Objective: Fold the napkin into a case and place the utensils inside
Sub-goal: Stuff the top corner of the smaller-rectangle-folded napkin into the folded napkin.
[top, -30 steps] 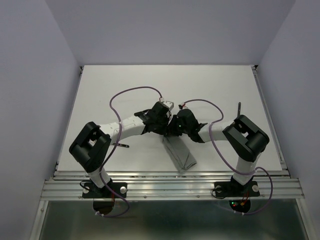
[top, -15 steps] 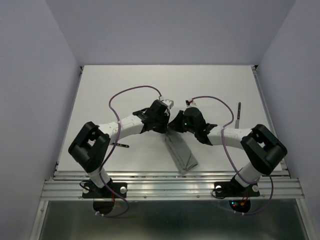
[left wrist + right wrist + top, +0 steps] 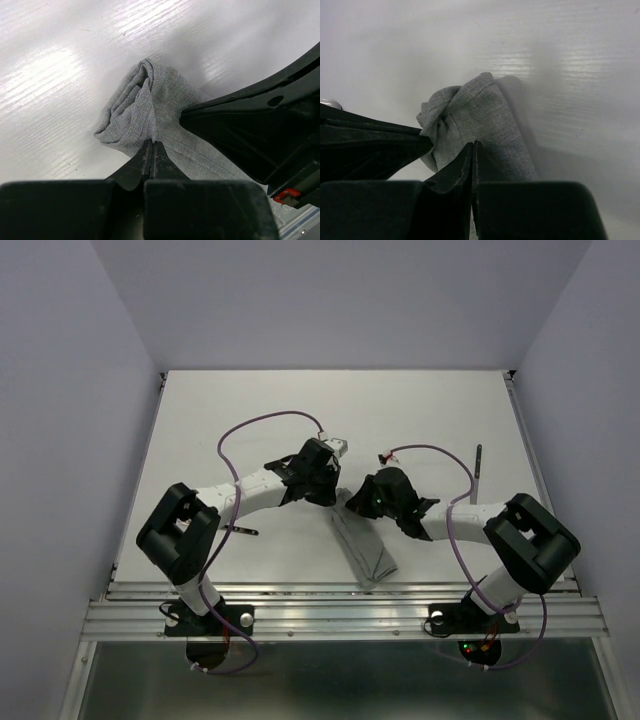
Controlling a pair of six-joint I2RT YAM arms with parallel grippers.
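So your napkin [image 3: 366,552] is lying on the desk [image 3: 250,410] as a narrow grey strip. It runs diagonally from the gap between the two arms down toward the near edge. The far end is bunched into a little wad, and that's where both arms are working.

The left gripper [image 3: 152,150] is clenched, its tips pinching a fold of cloth just below the wad. The right gripper [image 3: 472,155] is clamped down too, and it looks like it's nipping the same end from the other side. The two are almost touching each other.

How it'll handle: it's soft, limp woven cloth with no stiffness at all. It weighs next to nothing, so it'll drape and slump wherever you let go. Layers will probably slide over each other, so I'd pinch an edge or corner through all layers, not the top ply alone.

One utensil [image 3: 478,468] sits off to the right, well apart from the cloth. What I take for a second utensil [image 3: 243,531] is by the left arm. They're thin, hard and likely slick, so grab them mid-handle.

As for brands or labels, I can't read any writing anywhere. The cloth is plain.
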